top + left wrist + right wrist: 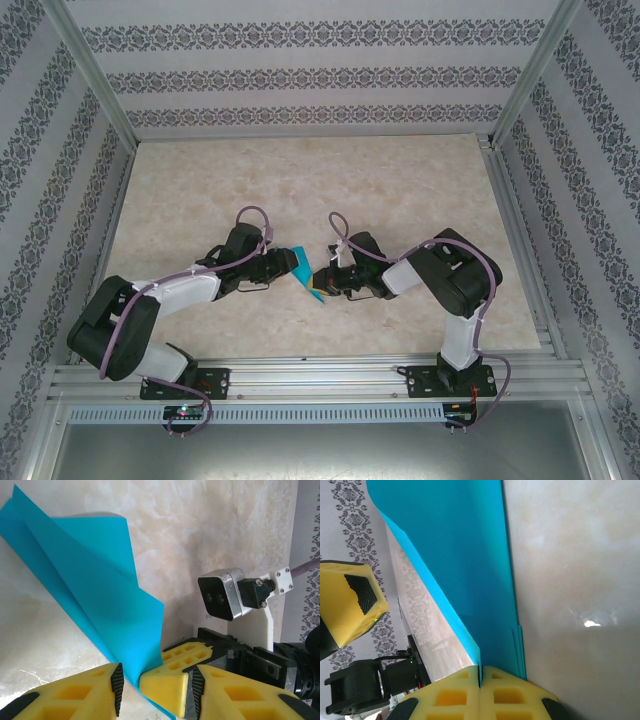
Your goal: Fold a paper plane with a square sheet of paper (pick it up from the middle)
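The turquoise sheet of paper [304,266] rests on the table between both arms, at mid-table. It is folded, with a long crease, stacked layers [465,555] and a sharp upper corner [100,580]. My right gripper [480,677] is shut on its lower edge, yellow fingers pressed together. That gripper [324,280] comes in from the right. My left gripper [155,687] stands partly open above the paper's edge and the right gripper's fingertip [165,685]. Its pads are apart, with nothing held between them. In the top view it [286,265] meets the paper from the left.
The marble-patterned tabletop [320,180] stretches behind and to both sides of the arms. Patterned walls [300,70] and metal posts enclose it. The right wrist camera [222,595] hangs close in front of the left gripper.
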`<action>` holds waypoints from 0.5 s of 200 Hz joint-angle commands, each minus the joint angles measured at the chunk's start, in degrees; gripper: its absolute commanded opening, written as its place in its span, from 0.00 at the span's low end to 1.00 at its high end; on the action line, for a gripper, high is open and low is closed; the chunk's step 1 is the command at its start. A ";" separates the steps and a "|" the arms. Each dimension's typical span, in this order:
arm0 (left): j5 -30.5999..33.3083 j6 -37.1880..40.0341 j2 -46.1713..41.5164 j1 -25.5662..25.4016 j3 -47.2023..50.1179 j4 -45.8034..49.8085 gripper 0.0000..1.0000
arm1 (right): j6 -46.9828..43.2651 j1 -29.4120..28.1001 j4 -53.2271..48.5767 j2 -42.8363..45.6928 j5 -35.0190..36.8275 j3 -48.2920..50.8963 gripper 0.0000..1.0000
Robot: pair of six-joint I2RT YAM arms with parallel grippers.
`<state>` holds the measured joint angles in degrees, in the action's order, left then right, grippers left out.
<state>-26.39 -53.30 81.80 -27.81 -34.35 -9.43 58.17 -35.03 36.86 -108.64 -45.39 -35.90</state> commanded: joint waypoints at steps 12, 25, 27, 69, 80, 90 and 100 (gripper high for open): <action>1.36 0.17 -0.55 -0.66 -1.41 1.26 0.44 | -1.71 -0.72 -5.91 -2.10 7.16 0.60 0.02; 1.28 -0.14 -0.58 -0.69 -1.25 1.08 0.44 | -1.80 -0.74 -5.92 -2.03 7.15 0.48 0.01; 1.28 -0.21 -0.59 -0.74 -1.20 1.06 0.44 | -1.80 -0.75 -5.99 -2.02 7.15 0.41 0.02; 2.10 -0.05 -1.43 -0.66 -0.63 1.41 0.44 | -2.93 -0.70 -9.17 -1.49 8.09 -0.22 0.02; 2.31 -0.05 -1.37 -0.71 -0.68 1.52 0.44 | -3.32 -0.74 -10.68 -1.10 8.78 -0.43 0.02; 2.41 -0.15 -1.13 -0.67 -0.88 1.59 0.44 | -3.67 -0.70 -11.44 -0.66 9.33 -0.33 0.02; 2.52 -0.31 -0.84 -0.71 -1.16 1.95 0.44 | -3.85 -0.74 -11.99 -0.15 9.90 -0.22 0.02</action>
<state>-25.02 -53.34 81.78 -27.81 -34.50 -9.41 56.84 -35.40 33.21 -107.70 -44.01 -36.77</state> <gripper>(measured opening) 0.443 0.042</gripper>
